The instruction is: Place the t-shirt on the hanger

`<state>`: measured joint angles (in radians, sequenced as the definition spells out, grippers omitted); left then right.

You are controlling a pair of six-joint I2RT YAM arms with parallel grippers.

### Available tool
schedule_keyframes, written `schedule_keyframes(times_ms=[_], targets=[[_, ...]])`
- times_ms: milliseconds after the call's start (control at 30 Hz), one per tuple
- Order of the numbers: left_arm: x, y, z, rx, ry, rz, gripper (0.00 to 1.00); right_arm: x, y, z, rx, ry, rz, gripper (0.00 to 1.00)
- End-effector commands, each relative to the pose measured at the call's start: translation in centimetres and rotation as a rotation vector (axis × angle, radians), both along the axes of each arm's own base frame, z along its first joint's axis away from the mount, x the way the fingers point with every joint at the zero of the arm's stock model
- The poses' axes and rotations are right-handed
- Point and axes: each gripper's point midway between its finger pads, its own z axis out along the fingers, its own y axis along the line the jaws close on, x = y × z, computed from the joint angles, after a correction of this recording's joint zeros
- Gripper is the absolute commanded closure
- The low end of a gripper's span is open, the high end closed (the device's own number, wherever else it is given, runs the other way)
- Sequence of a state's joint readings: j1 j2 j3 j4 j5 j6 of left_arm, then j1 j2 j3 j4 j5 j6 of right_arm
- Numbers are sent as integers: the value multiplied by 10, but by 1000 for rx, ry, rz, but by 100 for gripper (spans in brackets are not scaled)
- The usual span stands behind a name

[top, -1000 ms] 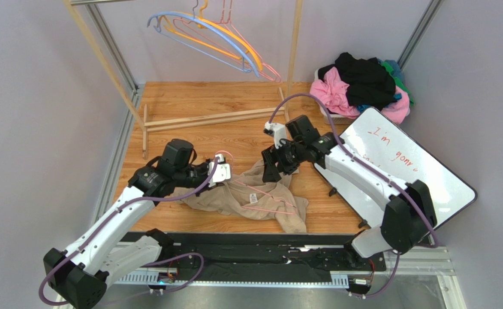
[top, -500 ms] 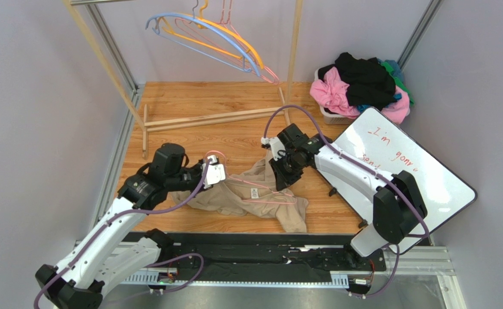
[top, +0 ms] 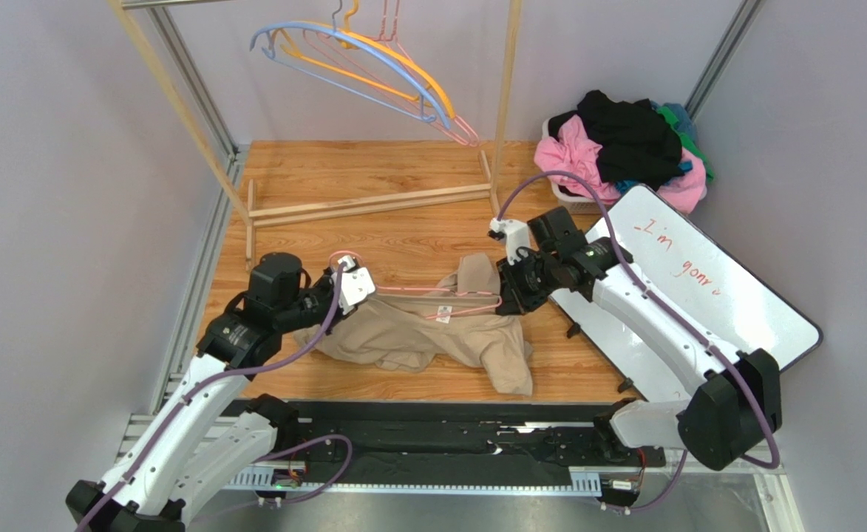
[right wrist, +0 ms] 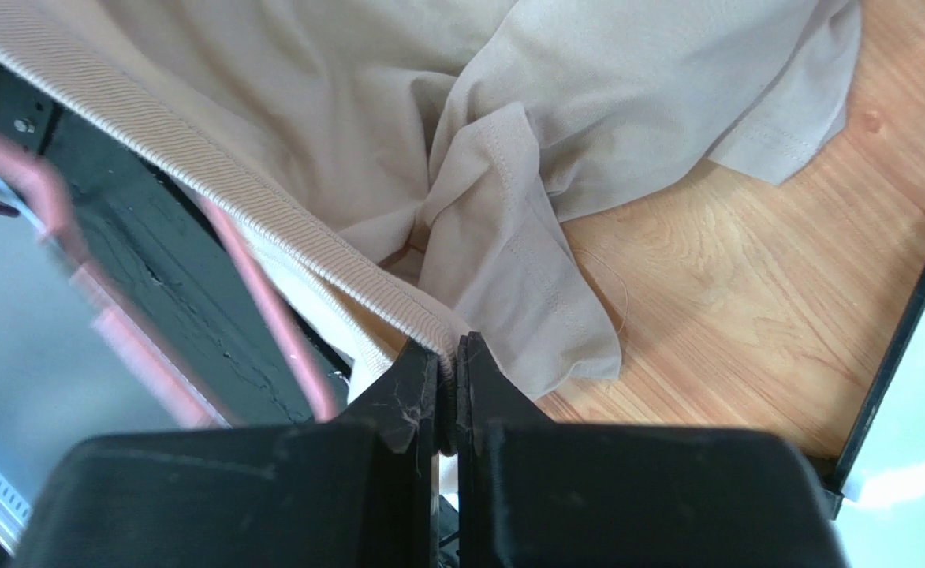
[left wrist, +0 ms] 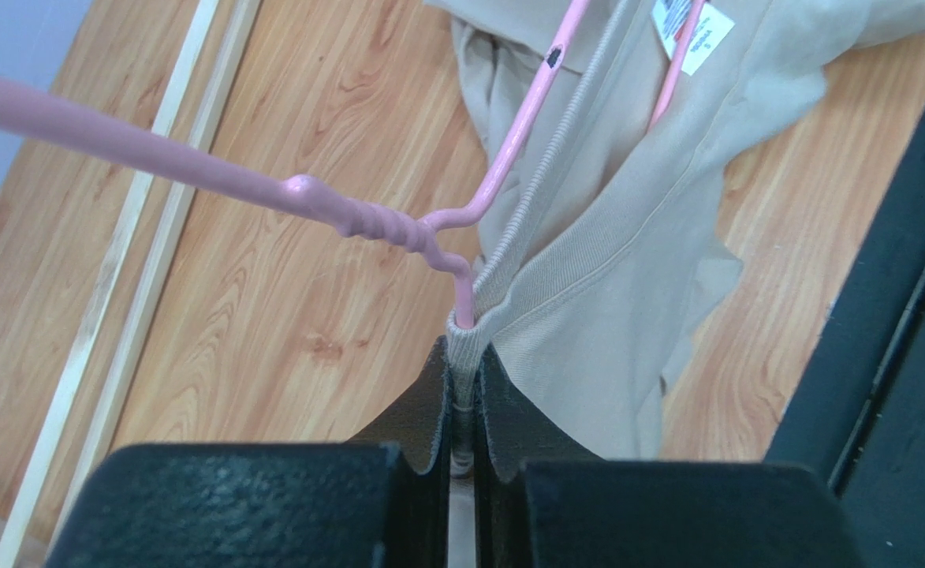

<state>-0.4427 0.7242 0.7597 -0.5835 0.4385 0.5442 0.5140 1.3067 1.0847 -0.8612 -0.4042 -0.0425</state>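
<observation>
The tan t-shirt (top: 427, 338) hangs stretched between my two grippers just above the wooden floor. My left gripper (top: 335, 302) is shut on the ribbed collar (left wrist: 514, 266). The thin pink hanger (left wrist: 360, 219) runs into the neck opening there, its hook end sticking out to the left. My right gripper (top: 504, 297) is shut on the far side of the same collar (right wrist: 313, 249). In the right wrist view a pink hanger wire (right wrist: 268, 310) passes beside the collar. The white neck label (top: 444, 315) shows mid-collar.
A wooden rack (top: 504, 89) at the back carries blue, orange and pink hangers (top: 388, 72). A basket of pink and black clothes (top: 626, 150) sits at the back right, and a whiteboard (top: 704, 294) lies to the right. A black rail (top: 438, 438) runs along the near edge.
My right gripper shut on the collar and drew back to the right. The left arm pulled to the left. The collar is now taut between them, with the shirt raised.
</observation>
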Motion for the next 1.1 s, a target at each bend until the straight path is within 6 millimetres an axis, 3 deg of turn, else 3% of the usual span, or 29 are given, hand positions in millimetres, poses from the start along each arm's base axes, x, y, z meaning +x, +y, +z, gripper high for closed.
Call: schedule_keyframes(times_ms=[0, 167, 567, 833, 900, 1067], targets=[[32, 22, 5, 71, -85, 145, 100, -10, -22, 9, -20, -41, 0, 100], [45, 29, -3, 128, -102, 180, 100, -17, -32, 7, -28, -40, -1, 100], [32, 21, -33, 306, -137, 43, 100, -3, -24, 38, 24, -105, 38, 100], [29, -18, -14, 291, -123, -38, 100, -3, -9, 49, 58, -102, 110, 100], [35, -23, -3, 271, -125, -19, 100, -3, -3, 51, 59, -111, 142, 100], [43, -28, 3, 289, -131, -2, 100, 2, 8, 54, 50, -120, 147, 100]])
